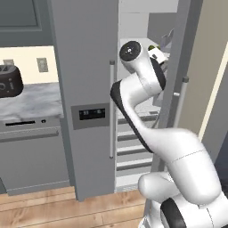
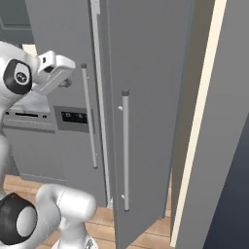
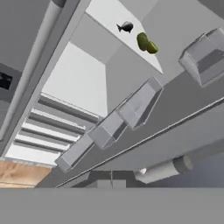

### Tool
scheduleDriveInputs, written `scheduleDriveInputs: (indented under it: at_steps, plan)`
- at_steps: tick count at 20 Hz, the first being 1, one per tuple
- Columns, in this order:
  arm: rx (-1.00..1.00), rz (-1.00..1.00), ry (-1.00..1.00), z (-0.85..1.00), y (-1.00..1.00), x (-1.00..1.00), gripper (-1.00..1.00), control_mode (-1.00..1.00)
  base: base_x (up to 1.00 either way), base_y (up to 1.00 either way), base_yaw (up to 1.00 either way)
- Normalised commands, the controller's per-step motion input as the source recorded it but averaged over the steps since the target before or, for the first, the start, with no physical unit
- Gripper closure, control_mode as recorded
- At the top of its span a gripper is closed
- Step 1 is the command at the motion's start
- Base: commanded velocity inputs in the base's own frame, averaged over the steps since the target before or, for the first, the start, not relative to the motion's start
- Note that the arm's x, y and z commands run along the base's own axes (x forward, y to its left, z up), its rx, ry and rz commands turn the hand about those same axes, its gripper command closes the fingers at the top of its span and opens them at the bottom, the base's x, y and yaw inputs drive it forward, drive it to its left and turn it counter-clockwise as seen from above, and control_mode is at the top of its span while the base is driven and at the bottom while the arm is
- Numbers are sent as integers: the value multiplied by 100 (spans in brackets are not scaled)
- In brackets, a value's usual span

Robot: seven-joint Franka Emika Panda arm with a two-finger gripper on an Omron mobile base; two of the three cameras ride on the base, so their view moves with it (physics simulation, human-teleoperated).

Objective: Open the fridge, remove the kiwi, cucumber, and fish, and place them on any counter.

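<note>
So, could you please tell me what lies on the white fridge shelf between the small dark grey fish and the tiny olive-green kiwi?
In the hand view, the short bright green cucumber lies between the fish and the kiwi, touching the kiwi.

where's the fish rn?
In the hand view, the fish lies on a white fridge shelf near the top of the picture, apart from the cucumber and kiwi beside it.

grey fridge (image 1: 84,67), green cucumber (image 3: 142,40), dark fish (image 3: 125,27)
</note>
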Motion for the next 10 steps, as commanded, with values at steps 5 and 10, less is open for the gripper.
scheduleDriveInputs:
  at_steps: [5, 10]
  plan:
    - [-7, -7, 6, -1, 8, 100, 100, -100, 0, 0, 0]
    - [-6, -11, 3, 0, -10, 99, 100, -100, 0, 0, 0]
